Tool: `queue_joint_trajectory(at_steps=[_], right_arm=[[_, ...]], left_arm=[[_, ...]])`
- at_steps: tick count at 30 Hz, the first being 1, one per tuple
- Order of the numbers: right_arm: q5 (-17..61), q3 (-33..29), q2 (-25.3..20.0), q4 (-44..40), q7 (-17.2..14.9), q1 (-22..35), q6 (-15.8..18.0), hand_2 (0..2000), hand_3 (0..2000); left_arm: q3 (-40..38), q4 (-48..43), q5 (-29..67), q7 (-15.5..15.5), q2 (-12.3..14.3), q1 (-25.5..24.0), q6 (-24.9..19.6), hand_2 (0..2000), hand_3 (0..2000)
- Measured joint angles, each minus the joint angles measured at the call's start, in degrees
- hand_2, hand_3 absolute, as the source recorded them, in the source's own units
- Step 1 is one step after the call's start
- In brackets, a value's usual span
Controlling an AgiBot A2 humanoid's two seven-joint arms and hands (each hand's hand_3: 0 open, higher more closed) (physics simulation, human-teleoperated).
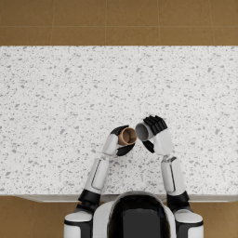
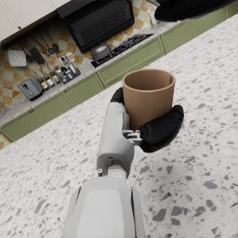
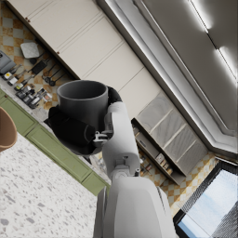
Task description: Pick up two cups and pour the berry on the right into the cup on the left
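Left robot hand gripping brown cup, right robot hand tilting grey cup toward it

speckled white terrazzo counter, brown tiled floor, green lower cabinets behind.

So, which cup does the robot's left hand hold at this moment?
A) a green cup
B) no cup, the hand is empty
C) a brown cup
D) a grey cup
C: in the left wrist view the left hand grips the brown cup, and the head view shows the same, while the grey cup is in the right hand.
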Motion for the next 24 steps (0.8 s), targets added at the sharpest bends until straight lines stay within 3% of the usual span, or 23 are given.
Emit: queue_joint_trajectory(at_steps=[24], right_arm=[[44.18,3.35,-1.72,4.12,0.1,-0.2,0.01,2000,1280]], left_arm=[[-0.14,2.52,0.0,0.1,1.09,1.02,-0.42,2000,1280]])
